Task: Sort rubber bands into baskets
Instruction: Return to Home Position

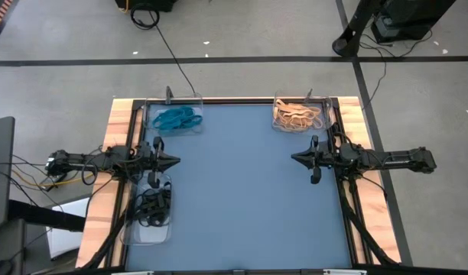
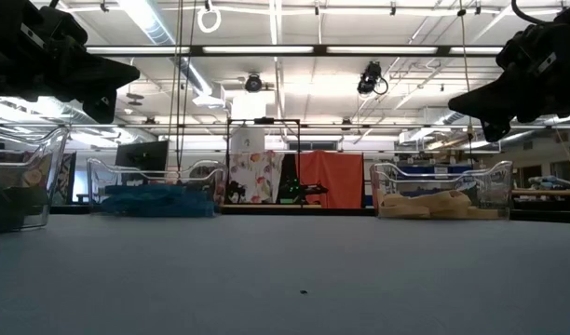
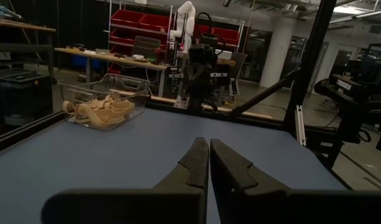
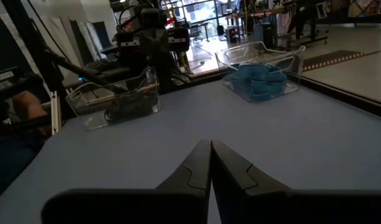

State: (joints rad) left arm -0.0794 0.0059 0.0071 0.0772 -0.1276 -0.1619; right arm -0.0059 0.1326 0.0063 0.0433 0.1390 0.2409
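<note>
Three clear baskets stand on the blue table. The far-left basket [image 1: 173,116] holds teal-blue rubber bands [image 4: 260,82]. Tan rubber bands [image 3: 103,111] fill the far-right basket [image 1: 299,114]. Black rubber bands [image 1: 153,204] lie in the near-left basket [image 1: 148,212]. My left gripper [image 1: 177,160] hovers shut at the table's left edge, pointing level toward the right. At the right edge my right gripper [image 1: 294,158] hovers shut and points level toward the left. Neither holds anything.
The blue mat [image 1: 249,191] stretches bare between the two grippers. Wooden boards [image 1: 118,122] and a dark frame border the table. Black cables [image 1: 35,172] trail off the left side. Beyond the table is a workshop with shelves and other equipment.
</note>
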